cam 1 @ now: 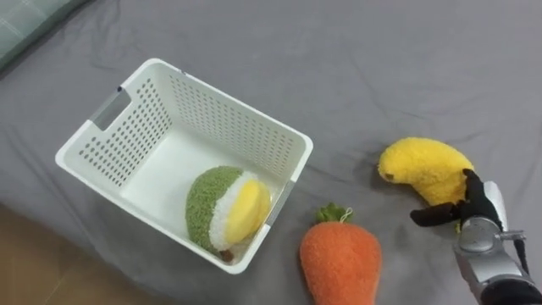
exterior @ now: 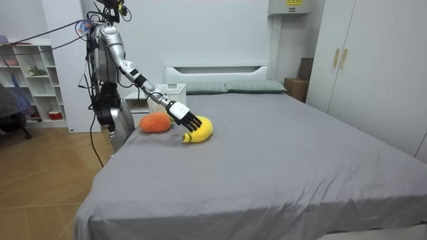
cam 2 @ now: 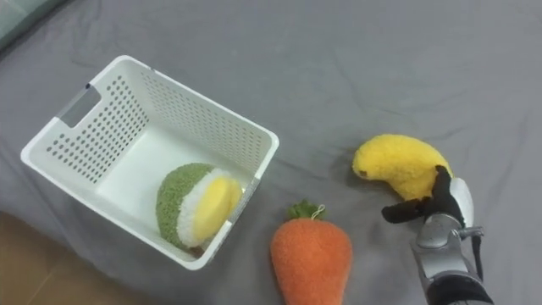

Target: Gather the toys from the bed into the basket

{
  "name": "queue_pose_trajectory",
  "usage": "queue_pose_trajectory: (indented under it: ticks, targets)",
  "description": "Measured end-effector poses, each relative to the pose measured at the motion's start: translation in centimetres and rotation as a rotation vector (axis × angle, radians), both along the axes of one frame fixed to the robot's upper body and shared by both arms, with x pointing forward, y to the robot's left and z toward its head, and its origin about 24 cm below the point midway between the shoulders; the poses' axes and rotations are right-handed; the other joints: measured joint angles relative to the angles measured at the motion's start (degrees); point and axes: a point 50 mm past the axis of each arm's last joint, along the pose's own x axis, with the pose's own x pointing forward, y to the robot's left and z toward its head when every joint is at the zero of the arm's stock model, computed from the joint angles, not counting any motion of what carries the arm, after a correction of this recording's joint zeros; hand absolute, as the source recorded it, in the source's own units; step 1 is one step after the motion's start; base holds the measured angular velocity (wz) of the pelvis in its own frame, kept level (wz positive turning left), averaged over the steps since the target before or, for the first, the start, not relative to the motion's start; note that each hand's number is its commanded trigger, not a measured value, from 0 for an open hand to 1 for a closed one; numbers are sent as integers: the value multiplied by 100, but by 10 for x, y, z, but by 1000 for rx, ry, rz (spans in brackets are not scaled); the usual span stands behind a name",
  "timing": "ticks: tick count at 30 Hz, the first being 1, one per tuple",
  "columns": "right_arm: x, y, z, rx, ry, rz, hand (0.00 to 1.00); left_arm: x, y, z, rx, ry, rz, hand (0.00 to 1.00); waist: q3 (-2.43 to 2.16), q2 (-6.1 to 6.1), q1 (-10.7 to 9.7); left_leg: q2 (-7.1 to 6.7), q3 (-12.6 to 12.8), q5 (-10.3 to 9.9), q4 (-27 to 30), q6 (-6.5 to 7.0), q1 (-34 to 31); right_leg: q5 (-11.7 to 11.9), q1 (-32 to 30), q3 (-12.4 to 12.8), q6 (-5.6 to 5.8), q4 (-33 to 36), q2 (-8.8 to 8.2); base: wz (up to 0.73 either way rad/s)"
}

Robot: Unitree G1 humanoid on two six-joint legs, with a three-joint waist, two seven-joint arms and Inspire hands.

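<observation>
The right hand (cam 1: 478, 205) rested straight, slightly spread fingers on the banana (cam 1: 423, 168), lying beyond the carrot (cam 1: 340, 263) from the basket (cam 1: 127, 135); soft and light, I judged, best gripped round its middle.

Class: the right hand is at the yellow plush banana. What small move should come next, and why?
Probably curl the right hand round the plush banana: its fingers lie open against the toy, not yet gripping it, and the banana is on the bed, outside the white basket.
</observation>
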Motion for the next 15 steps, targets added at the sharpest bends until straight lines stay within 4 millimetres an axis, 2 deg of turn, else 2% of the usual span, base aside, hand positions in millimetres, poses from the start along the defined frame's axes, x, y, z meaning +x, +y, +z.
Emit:
queue_pose_trajectory:
  ticks: [4, 10, 15]
  targets:
    - [5, -4, 7, -9, -32, -27, 0, 6, 0, 1, 4, -16, -11, 0, 13, -21, 4, -2, 8, 4, 6, -6, -92, 0, -89, -18, 0, 4, -5, 0]
    - [6, -8, 10, -3, -64, -93, 0, 12, 1, 3, 5, -44, -9, 0, 68, -108, 6, -2, -11, 4, -7, -6, -96, 0, -93, -59, 0, 3, -5, 0]
    - [13, -11, 19, -23, -93, -98, 0, 15, 6, 6, 24, -53, -13, 0, 66, -119, -31, -5, -5, 4, -7, -6, -95, 0, -96, -59, 0, 5, -8, 0]
